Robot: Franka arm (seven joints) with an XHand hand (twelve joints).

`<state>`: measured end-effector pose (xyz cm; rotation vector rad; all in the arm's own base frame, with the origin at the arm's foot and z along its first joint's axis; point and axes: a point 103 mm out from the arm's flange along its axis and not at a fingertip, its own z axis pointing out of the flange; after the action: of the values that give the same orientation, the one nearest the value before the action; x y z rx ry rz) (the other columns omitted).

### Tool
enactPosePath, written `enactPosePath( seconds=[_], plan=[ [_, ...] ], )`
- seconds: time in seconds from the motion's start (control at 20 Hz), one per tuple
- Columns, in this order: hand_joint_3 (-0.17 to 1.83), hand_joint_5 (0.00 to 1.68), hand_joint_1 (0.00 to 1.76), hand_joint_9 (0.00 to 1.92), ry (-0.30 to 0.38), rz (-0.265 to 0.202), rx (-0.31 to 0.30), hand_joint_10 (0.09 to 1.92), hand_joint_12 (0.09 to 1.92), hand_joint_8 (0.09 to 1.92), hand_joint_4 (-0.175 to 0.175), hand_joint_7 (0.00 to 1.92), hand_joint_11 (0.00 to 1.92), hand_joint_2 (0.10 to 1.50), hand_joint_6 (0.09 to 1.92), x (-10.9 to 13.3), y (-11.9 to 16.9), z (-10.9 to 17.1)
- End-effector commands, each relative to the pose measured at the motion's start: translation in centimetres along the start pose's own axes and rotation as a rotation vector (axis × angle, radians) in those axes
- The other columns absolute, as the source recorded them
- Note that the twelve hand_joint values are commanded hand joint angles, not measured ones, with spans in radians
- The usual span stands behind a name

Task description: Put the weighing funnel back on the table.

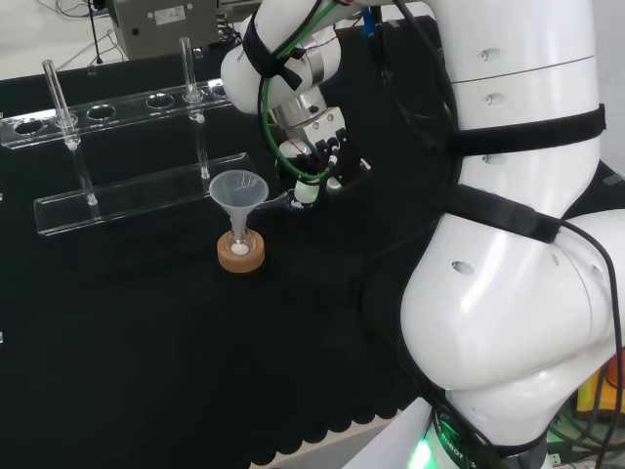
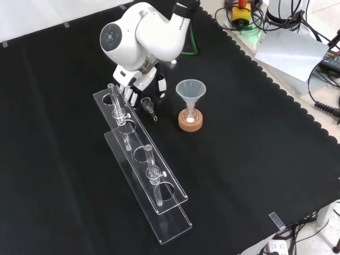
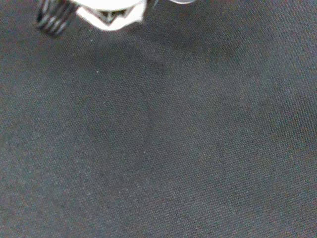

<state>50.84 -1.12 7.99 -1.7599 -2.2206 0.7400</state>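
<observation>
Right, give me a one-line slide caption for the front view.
Robot hand by a small weighing funnel on black cloth, between the clear tube rack and the funnel in its flask.

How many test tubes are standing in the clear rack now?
2. The far test tube stands at the rack's far end in the front view, beside the hand; the near test tube stands toward its near end. Other clear glass may be hidden.

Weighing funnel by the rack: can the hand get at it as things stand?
Probably yes. In the front view the weighing funnel sits right by the hand, with nothing between them. The tube rack and the funnel on its cork ring flank it but stand apart.
</observation>
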Motion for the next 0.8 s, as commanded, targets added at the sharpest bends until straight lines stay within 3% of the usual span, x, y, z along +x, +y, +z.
enactPosePath(
  seconds=[0.05,0.35,0.65,0.8],
  plan=[
    [0.74,0.35,0.91,0.57,-0.002,-0.01,0.033,0.6,1.33,0.7,-0.024,0.21,0.37,0.59,0.41,-0.1,-0.7,-0.3],
    [0.7,0.26,0.87,0.34,0.037,0.007,-0.032,0.67,1.41,0.68,-0.016,0.05,0.18,0.57,0.09,-1.0,-2.9,-2.1],
    [0.69,0.25,0.83,0.32,0.072,0.038,-0.126,0.68,1.42,0.68,-0.014,0.05,0.16,0.57,0.09,-2.4,-6.7,-4.9],
    [0.69,0.26,0.83,0.33,0.082,0.078,-0.166,0.69,1.42,0.69,-0.015,0.07,0.16,0.58,0.09,-2.9,-8.9,-6.5]
  ],
)
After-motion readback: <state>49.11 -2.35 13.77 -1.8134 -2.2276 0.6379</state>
